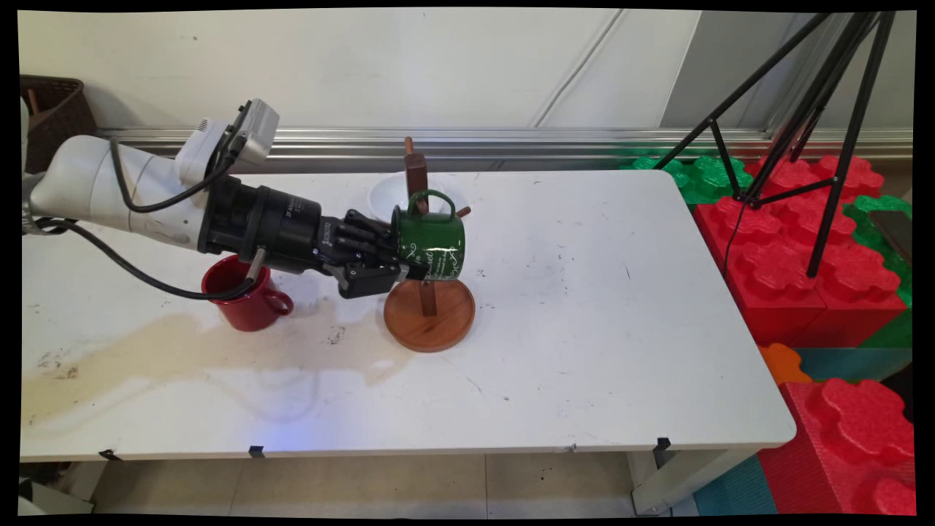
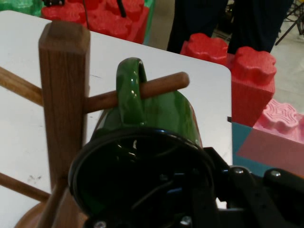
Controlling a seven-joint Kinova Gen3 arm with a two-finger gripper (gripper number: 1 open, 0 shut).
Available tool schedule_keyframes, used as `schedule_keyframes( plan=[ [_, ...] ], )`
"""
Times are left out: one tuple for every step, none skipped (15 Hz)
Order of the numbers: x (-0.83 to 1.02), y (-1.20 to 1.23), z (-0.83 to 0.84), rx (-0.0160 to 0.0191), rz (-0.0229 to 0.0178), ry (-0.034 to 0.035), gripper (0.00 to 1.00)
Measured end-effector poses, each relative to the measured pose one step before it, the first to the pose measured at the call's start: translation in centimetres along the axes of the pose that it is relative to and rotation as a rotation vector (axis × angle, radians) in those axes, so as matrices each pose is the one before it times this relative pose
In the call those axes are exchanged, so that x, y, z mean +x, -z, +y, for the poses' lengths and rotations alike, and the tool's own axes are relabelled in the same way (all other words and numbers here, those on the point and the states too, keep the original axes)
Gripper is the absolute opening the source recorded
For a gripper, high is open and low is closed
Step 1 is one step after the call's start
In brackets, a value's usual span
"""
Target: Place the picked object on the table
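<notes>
A green mug (image 1: 431, 245) lies on its side in the air, its mouth toward my gripper (image 1: 400, 261). The gripper is shut on the mug's rim, one finger inside and one outside. In the hand view the green mug (image 2: 156, 114) fills the centre, and its handle (image 2: 129, 85) is threaded over a peg (image 2: 161, 84) of the wooden mug tree (image 2: 64, 95). The gripper (image 2: 204, 183) shows at the bottom right of the rim. The tree's post (image 1: 416, 175) rises from a round wooden base (image 1: 429, 318) on the white table (image 1: 584, 329).
A red mug (image 1: 245, 296) stands upright just left of the tree, under my wrist. A white bowl (image 1: 386, 193) sits behind the tree. A brownish stain (image 1: 182, 351) spreads over the table's left front. A black tripod (image 1: 803, 131) and red and green foam blocks (image 1: 803, 277) stand off the right edge.
</notes>
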Motion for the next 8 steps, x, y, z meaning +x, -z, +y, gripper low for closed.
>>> schedule_keyframes(
  plan=[
    [0.041,0.048,0.101,-0.00425,0.00016,0.00012,0.0],
    [0.112,0.088,0.201,-0.009,0.00065,-0.00053,0.0],
    [0.092,0.054,0.129,-0.00558,0.00079,-0.00053,0.0],
    [0.107,0.069,0.138,-0.00523,0.00105,-0.00043,0.0],
    [0.106,0.08,0.138,-0.00494,0.00117,-0.00086,0.0],
    [0.167,0.101,0.196,-0.00826,0.00122,-0.00168,0.0],
    [0.118,0.074,0.135,-0.00581,0.00095,-0.00093,0.0],
    [0.117,0.074,0.129,-0.00574,0.00034,-0.00201,0.0]
  ],
)
